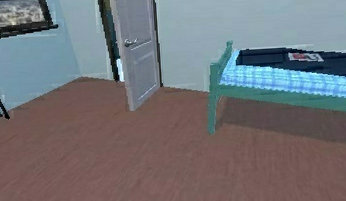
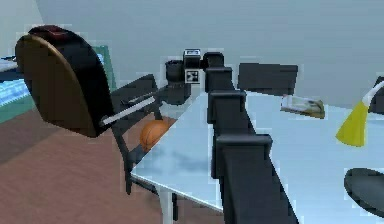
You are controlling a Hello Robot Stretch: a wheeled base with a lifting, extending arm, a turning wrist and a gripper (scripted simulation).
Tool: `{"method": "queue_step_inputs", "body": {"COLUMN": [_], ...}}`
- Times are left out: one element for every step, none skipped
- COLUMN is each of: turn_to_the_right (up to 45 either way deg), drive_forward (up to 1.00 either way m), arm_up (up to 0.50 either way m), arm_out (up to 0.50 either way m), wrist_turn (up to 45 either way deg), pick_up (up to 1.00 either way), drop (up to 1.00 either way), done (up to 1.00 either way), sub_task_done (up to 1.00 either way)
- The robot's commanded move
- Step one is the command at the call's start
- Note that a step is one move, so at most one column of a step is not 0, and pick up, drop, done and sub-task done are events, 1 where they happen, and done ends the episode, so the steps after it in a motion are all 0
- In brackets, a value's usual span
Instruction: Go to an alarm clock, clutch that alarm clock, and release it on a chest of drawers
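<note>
The gripper (image 2: 177,92) was found at the far edge of the white table (image 2: 312,150), near a dark chair (image 2: 140,98); it was holding the alarm clock.

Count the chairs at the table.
2: a dark chair at the table's left side, and a dark chair back beyond its far edge. The arm may hide more.

Open floor (image 1: 114,152) ahead; bed (image 1: 280,82) alongside, chair (image 2: 65,80) crowds table (image 2: 312,140).
</note>
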Motion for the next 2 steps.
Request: {"method": "queue_step_inputs", "body": {"turn_to_the_right": [0.0, 0.0], "drive_forward": [0.0, 0.0], "arm_up": [0.0, 0.0], "arm_out": [0.0, 0.0], "wrist_turn": [-45.0, -15.0], "pick_up": [0.0, 0.0], "drop": [0.0, 0.0], "done": [0.0, 0.0], "sub_task_done": [0.0, 0.0]}}
